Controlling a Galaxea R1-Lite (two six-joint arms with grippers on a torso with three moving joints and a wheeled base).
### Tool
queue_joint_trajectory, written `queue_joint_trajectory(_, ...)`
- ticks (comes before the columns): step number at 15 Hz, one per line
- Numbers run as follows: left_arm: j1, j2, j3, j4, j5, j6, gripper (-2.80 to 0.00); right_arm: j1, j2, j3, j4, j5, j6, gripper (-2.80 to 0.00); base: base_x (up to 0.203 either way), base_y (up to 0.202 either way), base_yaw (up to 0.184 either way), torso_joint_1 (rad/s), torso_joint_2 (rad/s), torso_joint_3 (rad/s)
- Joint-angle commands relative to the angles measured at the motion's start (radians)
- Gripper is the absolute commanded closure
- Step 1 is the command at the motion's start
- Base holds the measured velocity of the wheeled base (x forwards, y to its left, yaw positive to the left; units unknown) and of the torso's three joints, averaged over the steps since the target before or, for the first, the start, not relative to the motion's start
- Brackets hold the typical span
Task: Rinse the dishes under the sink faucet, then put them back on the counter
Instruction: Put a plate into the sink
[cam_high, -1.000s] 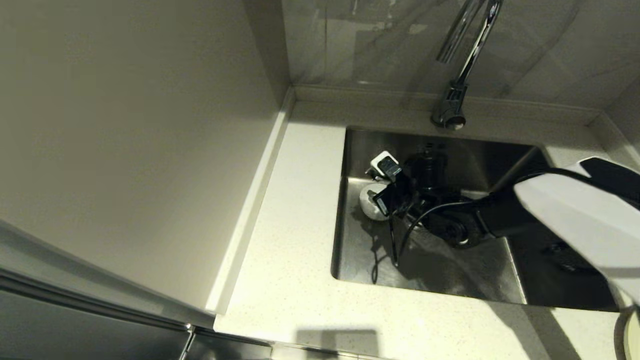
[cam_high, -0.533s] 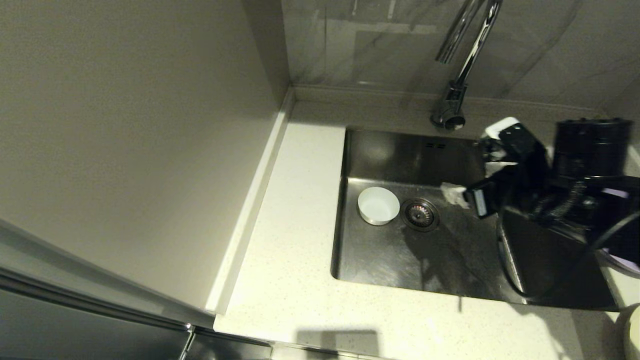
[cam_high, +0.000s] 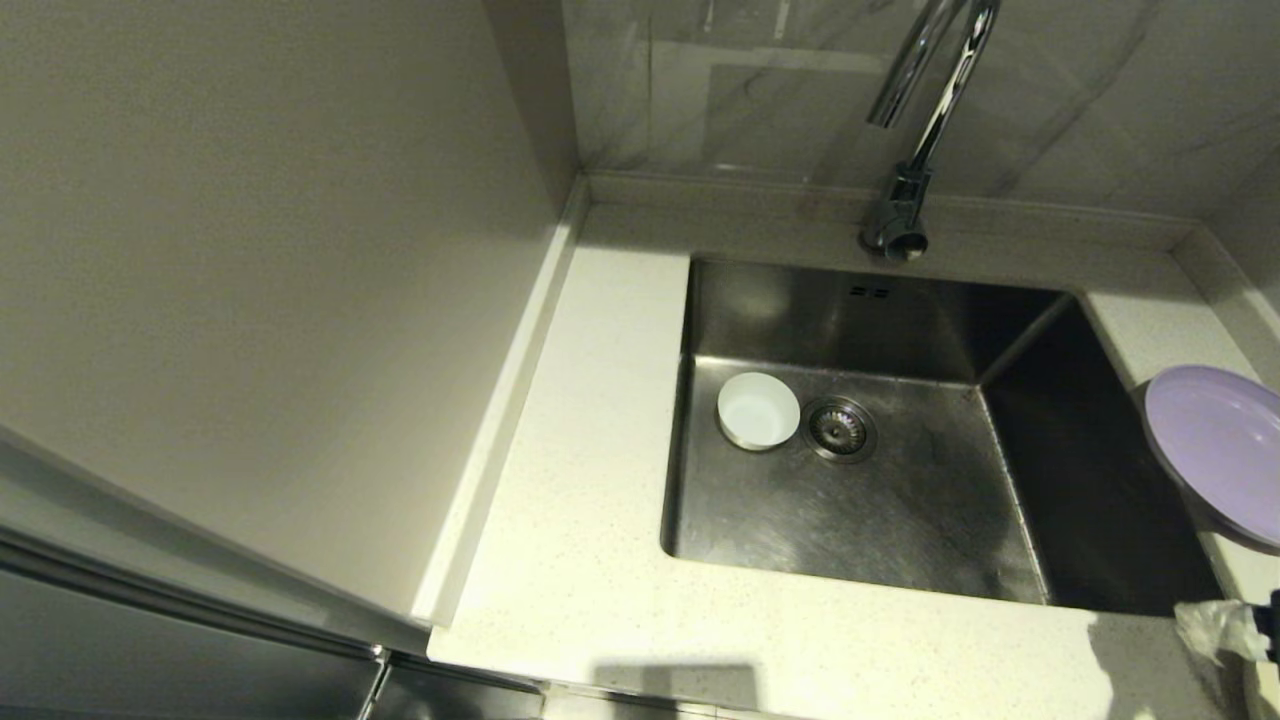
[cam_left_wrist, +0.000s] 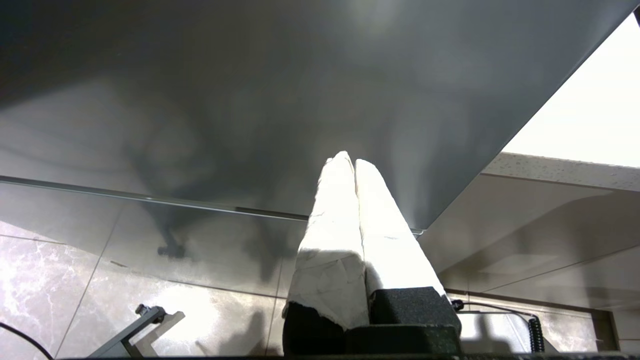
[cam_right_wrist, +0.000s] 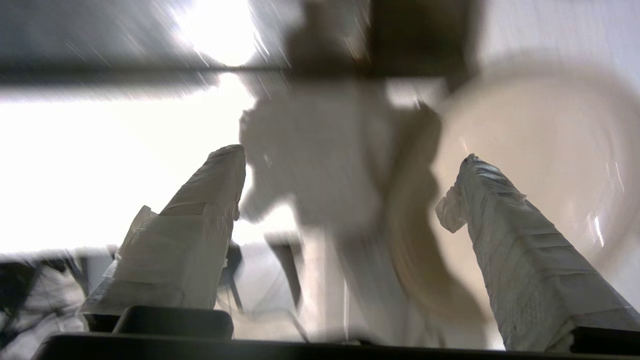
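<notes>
Three dishes: white bowl (cam_high: 758, 410), purple plate (cam_high: 1220, 452), cream plate (cam_right_wrist: 540, 165).
White bowl: upright on the floor of the sink (cam_high: 900, 520), left part, just beside the drain strainer (cam_high: 840, 428); nothing touches it.
Purple plate: on the counter (cam_high: 590, 520) at the sink's right side, its edge jutting over the basin.
Cream plate: its edge seen at the bottom right corner of the head view, and in the right wrist view, blurred, beyond the fingers; probably on the counter to the right.
Faucet (cam_high: 915, 130): at the far rim of the sink, spout arched over the basin.
Right gripper (cam_right_wrist: 350, 165): near right corner of the scene, only a wrapped fingertip showing in the head view; fingers (cam_right_wrist: 190, 235) spread wide with nothing between them, touching nothing.
Left gripper (cam_left_wrist: 354, 165): parked low, away from the sink, beside a dark cabinet panel (cam_left_wrist: 250, 100); its two wrapped fingers (cam_left_wrist: 330, 240) pressed together, gripping nothing.
</notes>
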Motion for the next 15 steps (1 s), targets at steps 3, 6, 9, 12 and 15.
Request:
queue_joint_trajectory(3, 0.000, -0.002, 0.000, 0.000, 0.000, -0.001, 0.00, -0.042, -0.038, -0.002, 0.059, -0.036, 0.005, 0.00, 0.000, 0.000, 0.000, 0.000, 0.00, 0.000)
queue_joint_trajectory(6, 0.000, -0.002, 0.000, 0.000, 0.000, -0.001, 0.00, -0.045, -0.008, -0.042, 0.053, -0.040, 0.004, 0.00, 0.000, 0.000, 0.000, 0.000, 0.00, 0.000)
queue_joint_trajectory(9, 0.000, -0.002, 0.000, 0.000, 0.000, -0.001, 0.00, -0.045, 0.014, -0.077, 0.052, -0.056, 0.003, 0.00, 0.000, 0.000, 0.000, 0.000, 0.00, 0.000)
queue_joint_trajectory(12, 0.000, -0.002, 0.000, 0.000, 0.000, -0.001, 0.00, -0.044, 0.080, -0.132, 0.056, -0.083, 0.002, 0.00, 0.000, 0.000, 0.000, 0.000, 0.00, 0.000)
queue_joint_trajectory(15, 0.000, -0.002, 0.000, 0.000, 0.000, -0.001, 0.00, -0.044, 0.192, -0.218, 0.059, -0.150, 0.002, 0.00, 0.000, 0.000, 0.000, 0.000, 0.00, 0.000)
